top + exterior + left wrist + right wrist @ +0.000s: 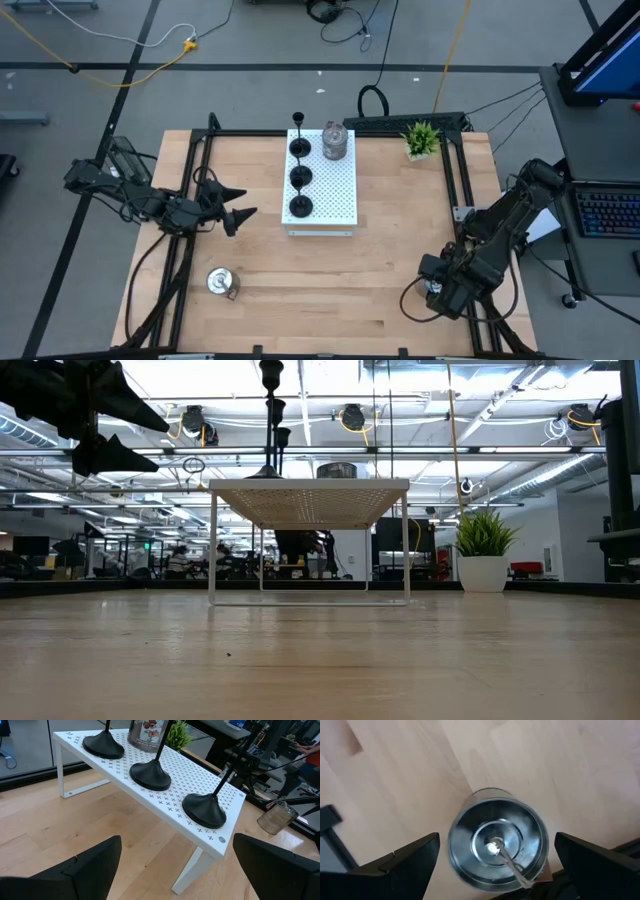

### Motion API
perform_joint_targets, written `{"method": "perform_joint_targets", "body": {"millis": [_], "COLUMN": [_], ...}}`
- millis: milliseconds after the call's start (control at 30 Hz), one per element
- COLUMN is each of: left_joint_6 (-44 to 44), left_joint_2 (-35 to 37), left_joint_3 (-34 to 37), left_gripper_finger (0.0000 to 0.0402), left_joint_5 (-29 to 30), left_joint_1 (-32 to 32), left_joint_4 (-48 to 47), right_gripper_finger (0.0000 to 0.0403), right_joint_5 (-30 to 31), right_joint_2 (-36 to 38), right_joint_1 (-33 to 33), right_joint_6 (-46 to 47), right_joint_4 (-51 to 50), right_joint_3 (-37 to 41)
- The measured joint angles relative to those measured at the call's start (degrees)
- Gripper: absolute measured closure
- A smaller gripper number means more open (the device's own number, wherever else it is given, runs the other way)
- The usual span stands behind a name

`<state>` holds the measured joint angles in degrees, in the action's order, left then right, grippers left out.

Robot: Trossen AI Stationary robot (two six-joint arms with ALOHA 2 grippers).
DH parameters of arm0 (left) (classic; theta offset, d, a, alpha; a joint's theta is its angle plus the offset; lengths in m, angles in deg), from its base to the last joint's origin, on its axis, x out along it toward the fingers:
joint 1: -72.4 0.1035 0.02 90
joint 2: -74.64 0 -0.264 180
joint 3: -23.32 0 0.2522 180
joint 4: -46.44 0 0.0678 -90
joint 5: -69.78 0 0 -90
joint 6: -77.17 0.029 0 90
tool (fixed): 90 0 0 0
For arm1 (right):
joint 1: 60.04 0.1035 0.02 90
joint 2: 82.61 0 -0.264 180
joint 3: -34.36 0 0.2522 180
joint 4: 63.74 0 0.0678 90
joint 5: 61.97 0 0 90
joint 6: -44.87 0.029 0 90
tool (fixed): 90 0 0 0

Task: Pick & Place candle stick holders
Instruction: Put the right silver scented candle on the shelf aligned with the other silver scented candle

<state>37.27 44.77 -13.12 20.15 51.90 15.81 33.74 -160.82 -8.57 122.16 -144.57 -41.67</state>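
The left gripper (238, 202) hangs above the table's left side with its fingers (85, 870) spread wide and nothing between them, aimed at the white board (340, 190). On the board's left side three black holders (300, 177) stand upright in a row, stems up; a silver holder (334, 142) sits on the board's far end beside them. Another silver holder (220, 282) rests on the table near the front, just past the left gripper and apart from it.

The right gripper (495, 870) is low at the table's front right corner, its fingers (405, 862) wide, straddling a third silver holder (495, 842) that stands on the wood below without being touched. A plant (421, 138) sits at the far right edge.
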Motion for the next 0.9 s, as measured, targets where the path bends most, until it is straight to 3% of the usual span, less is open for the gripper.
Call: {"method": "perform_joint_targets", "body": {"millis": [433,900], "left_joint_6": [0.06,-0.77], "left_joint_2": [0.01,0.02], "left_joint_3": [0.0,0.0], "left_gripper_finger": [0.0011,0.0011], "left_joint_5": [-0.33,-0.42], "left_joint_1": [-0.01,0.01], "left_joint_4": [0.0,0.0], "right_gripper_finger": [0.0016,0.0016], "right_joint_5": [-1.31,-1.41], "right_joint_2": [0.0,0.0], "right_joint_1": [-0.01,-0.1], "right_joint_6": [0.0,-0.02], "right_joint_4": [6.09,5.95], "right_joint_3": [6.29,8.36]}}
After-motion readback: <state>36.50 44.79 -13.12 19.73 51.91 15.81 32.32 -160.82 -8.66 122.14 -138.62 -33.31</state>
